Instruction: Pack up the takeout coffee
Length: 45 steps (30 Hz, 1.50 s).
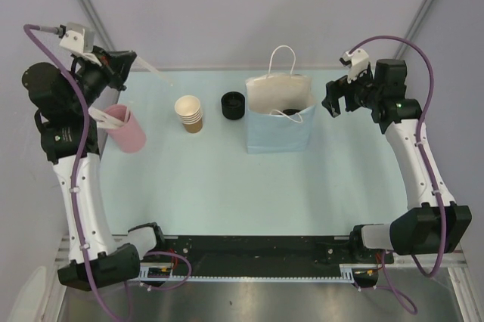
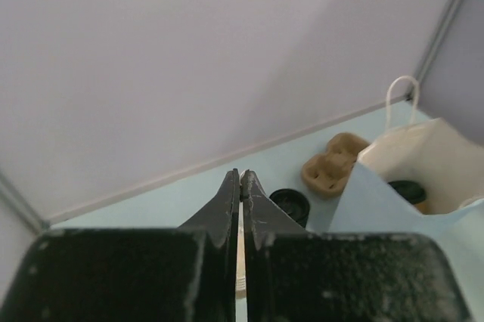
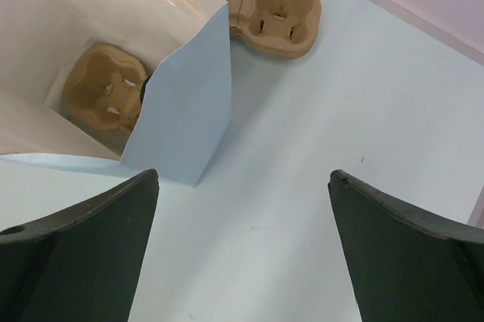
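A: Where is the takeout coffee (image 1: 291,113) now?

B: It is inside the light blue paper bag (image 1: 276,134) w/ white cord handles. The bag stands upright at the far middle of the pale blue table (image 1: 227,193). From above, only the coffee's round black plastic lid shows, low in the open mouth towards the right. The cup body I cannot see. The left wrist cam shows the same lid (image 2: 408,190) in the bag.

A: Anything else in the bag?

B: Yes, a brown moulded pulp cup carrier (image 3: 106,91) lies on the bag bottom, seen by the right wrist cam. A second pulp carrier (image 3: 265,8) lies flat on the table outside, close to the bag's far side.

A: L arm?

B: The left gripper (image 1: 133,60) is raised at the far left corner. Its jaws are pressed together on a thin white stick (image 1: 155,74), which points out to the right over the table. Nearer than it stands a pink cup (image 1: 128,133) w/ white stirrers (image 1: 98,114) inside.

A: R arm?

B: The right gripper (image 1: 334,95) hangs to the right of the bag, not touching it. Its jaws are spread wide, w/ nothing between them.

A: Other things?

B: Between the pink cup and the bag there is a stack of nested tan paper cups (image 1: 189,114). Next comes a separate stack of black round lids (image 1: 233,104), just left of the bag.
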### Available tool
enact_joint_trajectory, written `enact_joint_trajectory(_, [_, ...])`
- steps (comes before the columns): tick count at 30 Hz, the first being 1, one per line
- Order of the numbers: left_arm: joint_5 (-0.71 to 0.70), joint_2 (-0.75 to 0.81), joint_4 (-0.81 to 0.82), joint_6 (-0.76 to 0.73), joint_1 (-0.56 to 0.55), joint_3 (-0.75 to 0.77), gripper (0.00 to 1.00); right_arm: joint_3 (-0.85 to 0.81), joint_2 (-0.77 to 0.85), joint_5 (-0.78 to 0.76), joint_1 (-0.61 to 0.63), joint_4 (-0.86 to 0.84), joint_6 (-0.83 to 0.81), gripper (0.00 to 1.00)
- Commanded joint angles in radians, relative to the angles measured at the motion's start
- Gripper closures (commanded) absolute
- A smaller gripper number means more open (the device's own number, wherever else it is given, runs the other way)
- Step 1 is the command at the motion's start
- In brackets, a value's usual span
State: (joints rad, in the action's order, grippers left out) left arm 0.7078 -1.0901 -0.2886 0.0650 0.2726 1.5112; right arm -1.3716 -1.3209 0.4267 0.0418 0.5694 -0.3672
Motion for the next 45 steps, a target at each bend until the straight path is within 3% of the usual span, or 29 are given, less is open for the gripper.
enact_joint_trajectory(1, [0.15, -0.033, 0.236, 0.231, -0.006, -0.022, 1.0, 0.0, -0.015, -0.011, -0.008, -0.036, 0.01, 0.01])
enact_joint_trajectory(9, [0.069, -0.091, 0.244, 0.164, -0.22, 0.017, 0.99, 0.0, -0.031, -0.025, -0.034, -0.049, 0.008, 0.01])
enact_joint_trajectory(17, [0.032, -0.174, 0.201, 0.09, -0.43, 0.156, 0.99, -0.03, -0.064, 0.119, -0.224, -0.037, 0.047, 0.0])
enact_joint_trajectory(24, [-0.036, -0.237, 0.181, -0.002, -0.585, 0.216, 0.99, -0.03, -0.093, 0.152, -0.227, 0.073, 0.024, 0.0])
enact_joint_trajectory(28, [-0.116, -0.274, 0.169, -0.14, -0.696, 0.201, 1.0, -0.015, -0.092, 0.178, -0.227, 0.083, 0.04, 0.0])
enact_joint_trajectory(37, [-0.234, -0.321, 0.206, -0.283, -0.792, 0.107, 1.0, 0.045, -0.093, 0.207, -0.249, 0.083, 0.021, 0.0])
enact_joint_trajectory(45, [-0.277, -0.36, 0.27, -0.304, -0.828, 0.034, 1.0, 0.057, -0.095, 0.221, -0.258, 0.081, 0.014, 0.0])
